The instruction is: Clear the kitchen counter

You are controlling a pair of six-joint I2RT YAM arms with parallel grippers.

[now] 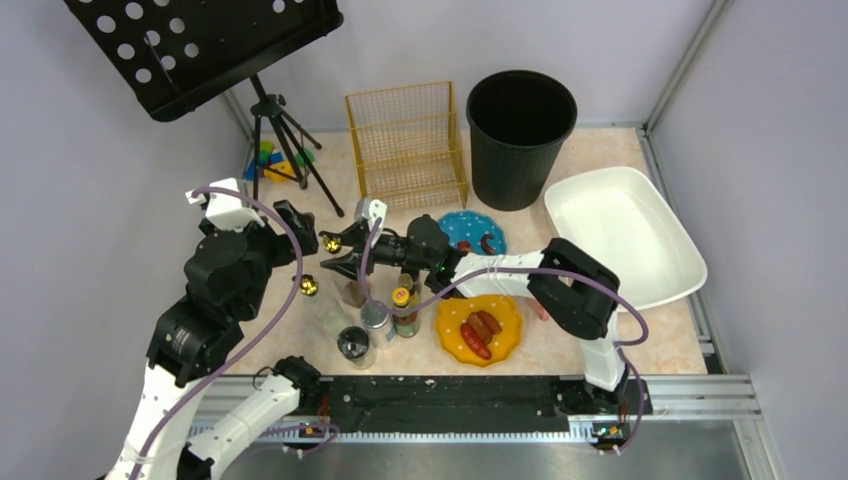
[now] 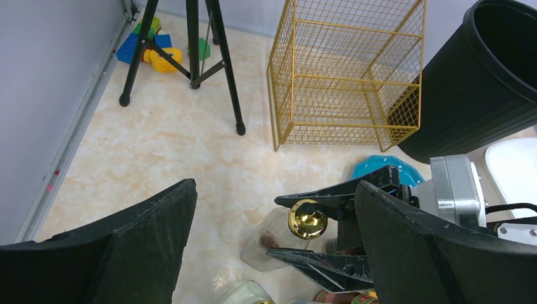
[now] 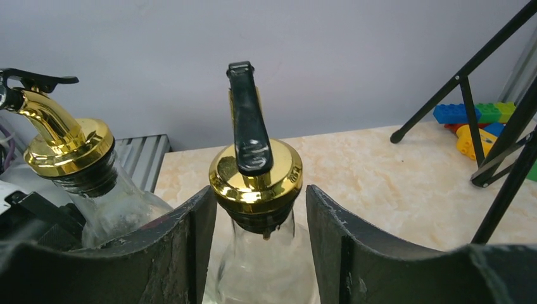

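A clear glass bottle (image 3: 256, 171) with a gold cap and black spout stands on the beige marbled kitchen counter (image 2: 158, 145). My right gripper (image 3: 261, 191) is half open and closing, its fingers either side of the bottle's neck; a small gap shows on the right, and the left finger is almost at the cap. From above, that cap (image 1: 331, 243) sits at the right gripper (image 1: 338, 256). A second gold-capped bottle (image 1: 309, 286) stands just nearer the front edge. My left gripper (image 2: 272, 253) hovers above them, wide open, holding nothing.
Spice jars (image 1: 405, 310) and lidded jars (image 1: 375, 318) crowd beside the bottles. A yellow plate (image 1: 505, 345) with sausages and a blue plate (image 1: 472, 232) lie to the right. Behind stand a gold wire basket (image 1: 408, 145), black bin (image 1: 520, 135), white tub (image 1: 625, 235) and tripod (image 1: 285, 140).
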